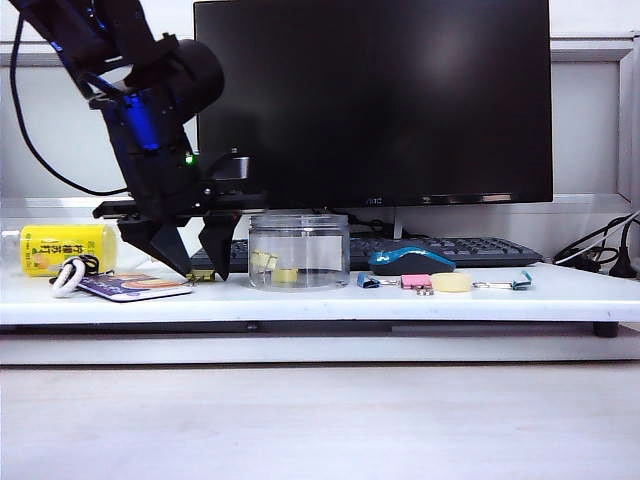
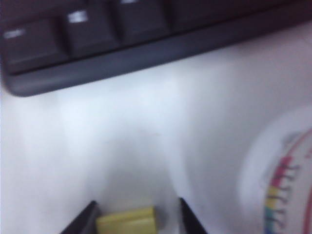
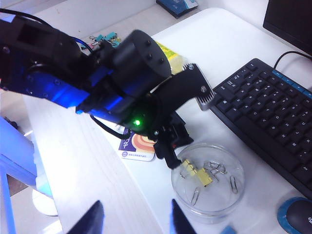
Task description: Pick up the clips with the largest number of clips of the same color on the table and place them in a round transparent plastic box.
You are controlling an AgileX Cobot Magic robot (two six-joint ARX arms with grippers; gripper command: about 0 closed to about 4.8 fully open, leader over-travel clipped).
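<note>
One pale-yellow clip [image 2: 127, 220] lies directly between the two fingers of the left claw [image 2: 136, 217] in the left wrist view, with a finger tip on either side of it and a small gap showing at each end. Its long axis runs across the gap from finger to finger, so the jaws bracket its length. The jaws stand at a moderate width and are not yet pressed against the clip; no contact is visible. The clip rests on the white surface [image 2: 146, 122], with the front edge of the keyboard [image 2: 97, 53] beyond it.

In the exterior view the left claw [image 1: 193, 262] points steeply down with its tips at the surface, just left of the round transparent plastic box [image 1: 298, 251] and just beside a printed card [image 1: 135, 286]. The left arm is pitched forward and down from the upper left. This arm is the nearer one by far. Judged from this layout, the coming move is a closure on the clip, followed by a short lift and carry rightward over the box rim.

Two yellow clips [image 3: 195, 173] already lie inside the box [image 3: 209, 204].

The right claw [image 3: 132, 218] hangs high and well apart from the work, its jaws moderately spread and empty.
</note>
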